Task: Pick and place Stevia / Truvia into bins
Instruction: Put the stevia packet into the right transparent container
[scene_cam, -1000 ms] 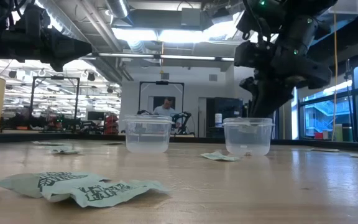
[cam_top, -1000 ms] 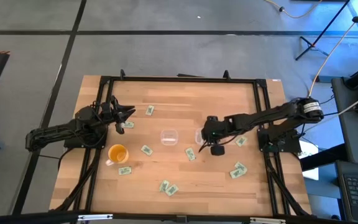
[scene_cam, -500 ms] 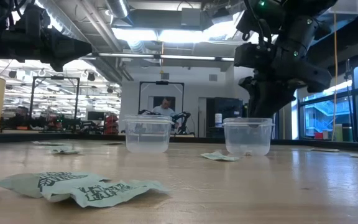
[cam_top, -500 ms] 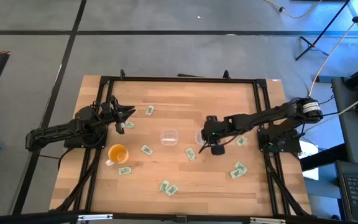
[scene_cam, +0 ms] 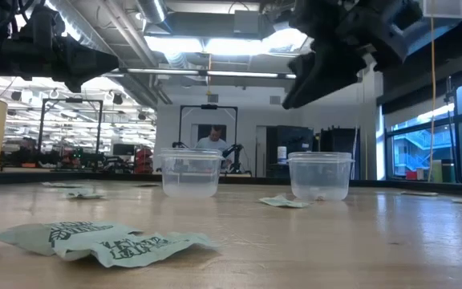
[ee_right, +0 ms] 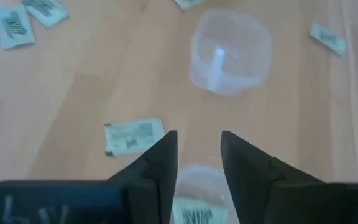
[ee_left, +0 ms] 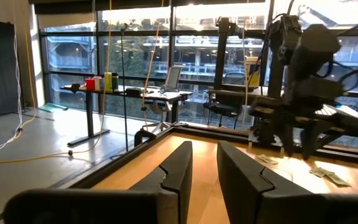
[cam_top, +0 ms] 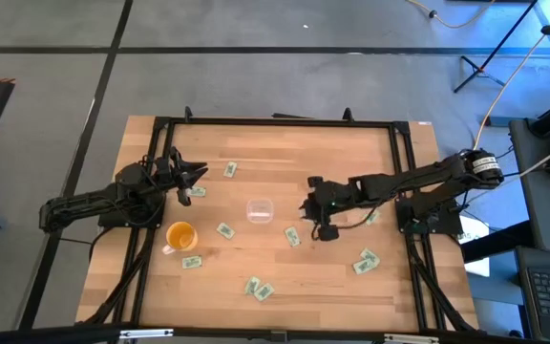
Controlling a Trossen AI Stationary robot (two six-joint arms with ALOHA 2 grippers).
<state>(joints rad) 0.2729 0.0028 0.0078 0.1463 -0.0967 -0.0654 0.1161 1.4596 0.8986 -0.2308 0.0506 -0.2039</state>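
Note:
Green and white Stevia packets lie flat and scattered on the wooden table, among them one near the middle and a pair toward the near edge. Two clear bins stand mid-table. One bin is in the open. The other bin is right under my right gripper, which hangs open above it, and a packet lies inside it. My left gripper hovers over the table's left part, its fingers a little apart with nothing between them.
An orange cup stands at the left, near my left arm. A black frame rail runs around the table. Crumpled packets lie close to the low camera. A person shows in the room far behind.
My right gripper has risen from just above the right-hand bin and gone a little toward the table's left edge, tipping as it rose. The bins and the packets on the table have kept their places.

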